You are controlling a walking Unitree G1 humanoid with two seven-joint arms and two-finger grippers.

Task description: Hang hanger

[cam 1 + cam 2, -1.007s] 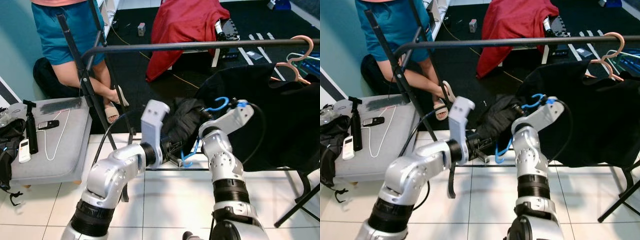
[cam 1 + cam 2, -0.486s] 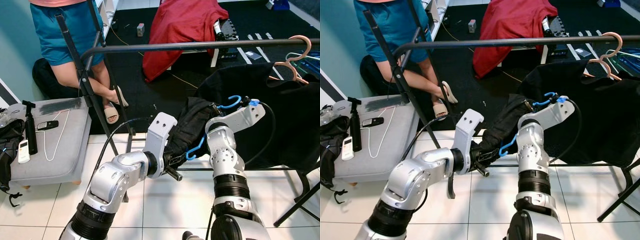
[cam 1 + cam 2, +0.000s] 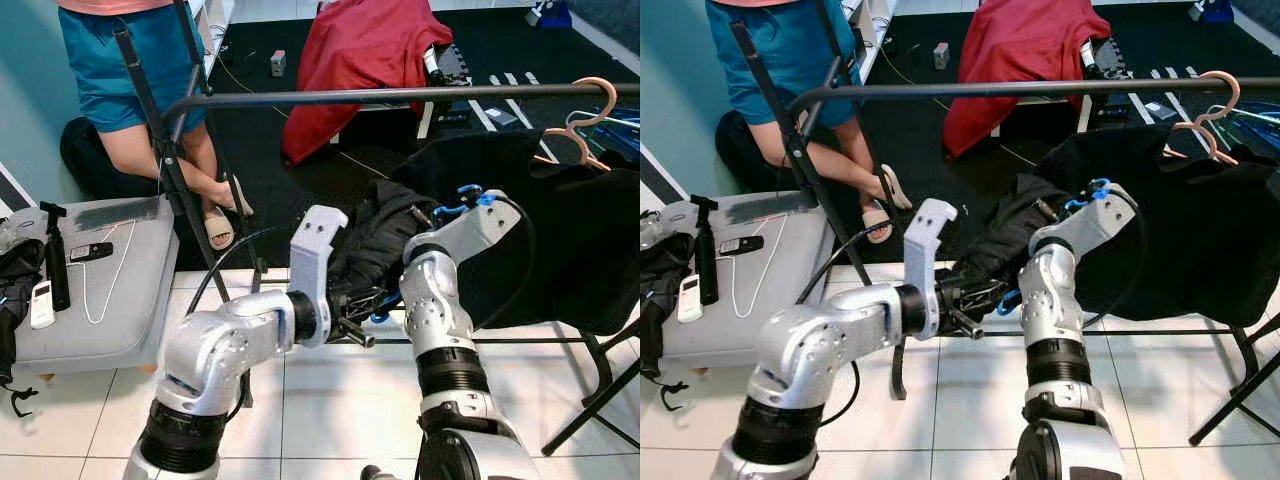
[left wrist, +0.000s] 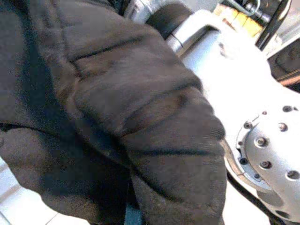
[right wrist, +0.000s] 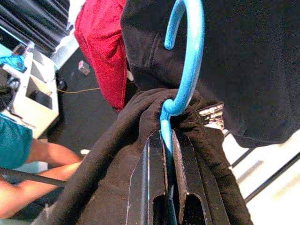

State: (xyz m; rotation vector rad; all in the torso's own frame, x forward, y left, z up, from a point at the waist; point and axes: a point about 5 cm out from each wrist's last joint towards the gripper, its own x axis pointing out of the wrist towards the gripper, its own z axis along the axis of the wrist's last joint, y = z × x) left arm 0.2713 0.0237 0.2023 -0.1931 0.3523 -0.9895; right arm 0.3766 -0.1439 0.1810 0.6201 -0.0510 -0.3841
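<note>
Below the black rail (image 3: 400, 95), the raised right tool (image 5: 167, 154) clamps the blue hanger (image 5: 187, 70).

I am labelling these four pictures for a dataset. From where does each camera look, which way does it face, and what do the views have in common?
Left eye: on the head, facing forward and down at the rail; both silver arms show.
Right eye: beside it, same scene.
Left wrist: on the left arm, pressed against the black garment; the right arm's silver shell behind.
Right wrist: along the right gripper, shut on the blue hanger.
Shared: all four show the black garment.
</note>
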